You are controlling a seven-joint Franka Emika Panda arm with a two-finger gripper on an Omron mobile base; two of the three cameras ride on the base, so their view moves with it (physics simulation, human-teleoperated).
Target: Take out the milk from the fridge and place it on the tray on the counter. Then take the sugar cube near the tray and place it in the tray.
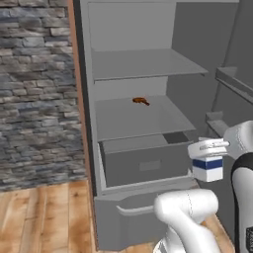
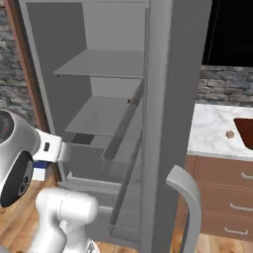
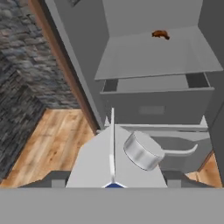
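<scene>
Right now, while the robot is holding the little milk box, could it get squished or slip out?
Probably not squished: the milk looks boxy and keeps its square shape in the gripper. It might slip a bit, since its sides look smooth. It seems small, so likely light.

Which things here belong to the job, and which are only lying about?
For the job:
- milk, held in the pincer
- fridge
- tray
- sugar cube
- counter

Lying about:
- orange-brown food on a fridge shelf
- black microwave
</scene>
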